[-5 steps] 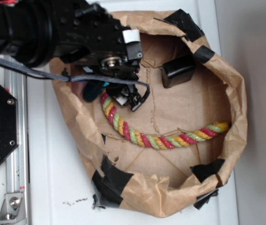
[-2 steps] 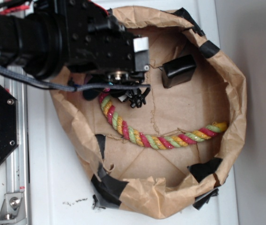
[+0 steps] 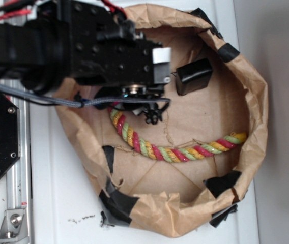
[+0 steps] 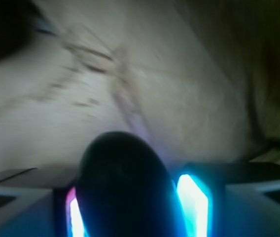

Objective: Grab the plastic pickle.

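Observation:
In the wrist view the plastic pickle [image 4: 122, 187], dark and round-ended, fills the gap between the glowing pads [image 4: 193, 202] of my gripper [image 4: 130, 207], which is shut on it. Its tip pokes out past the fingers over the brown paper floor. In the exterior view my black arm [image 3: 83, 51] reaches in from the left over the upper left of the paper bag [image 3: 254, 117]. The arm's bulk hides the fingers and the pickle there.
A red-yellow-green twisted rope [image 3: 160, 150] curves across the bag floor just below the arm. A glossy black block [image 3: 193, 76] sits right of the wrist. The crumpled bag walls carry black tape patches [image 3: 119, 203]. A metal rail [image 3: 17, 152] runs along the left.
The arm has moved right, toward the black block, and covers more of the bag's upper left. The dark pickle seen left of the fingers a second ago is now hidden under the arm.

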Controlling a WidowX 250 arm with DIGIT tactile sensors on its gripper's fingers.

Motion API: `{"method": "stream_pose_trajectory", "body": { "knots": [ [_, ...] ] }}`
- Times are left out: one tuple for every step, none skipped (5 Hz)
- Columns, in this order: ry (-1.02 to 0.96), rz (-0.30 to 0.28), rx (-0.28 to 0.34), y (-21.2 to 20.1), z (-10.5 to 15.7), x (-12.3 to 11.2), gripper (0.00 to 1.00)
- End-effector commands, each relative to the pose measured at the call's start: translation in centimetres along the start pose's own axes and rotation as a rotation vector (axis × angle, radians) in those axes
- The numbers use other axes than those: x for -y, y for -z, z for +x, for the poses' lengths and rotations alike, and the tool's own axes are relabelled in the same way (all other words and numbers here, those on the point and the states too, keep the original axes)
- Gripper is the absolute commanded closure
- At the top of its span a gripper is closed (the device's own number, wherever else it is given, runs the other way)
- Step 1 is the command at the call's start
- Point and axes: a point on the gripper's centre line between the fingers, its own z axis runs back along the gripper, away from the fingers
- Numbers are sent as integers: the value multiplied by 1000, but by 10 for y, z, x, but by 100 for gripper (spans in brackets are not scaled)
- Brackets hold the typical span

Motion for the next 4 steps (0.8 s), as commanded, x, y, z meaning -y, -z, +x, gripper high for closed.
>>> {"method": "stream_pose_trajectory", "body": {
  "knots": [
    [299, -58, 145, -111, 30, 49, 100],
    [380, -70, 223, -122, 23, 56, 100],
    [415, -119, 289, -119, 27, 47, 100],
    [419, -194, 252, -111, 36, 29, 100]
  ]
}}
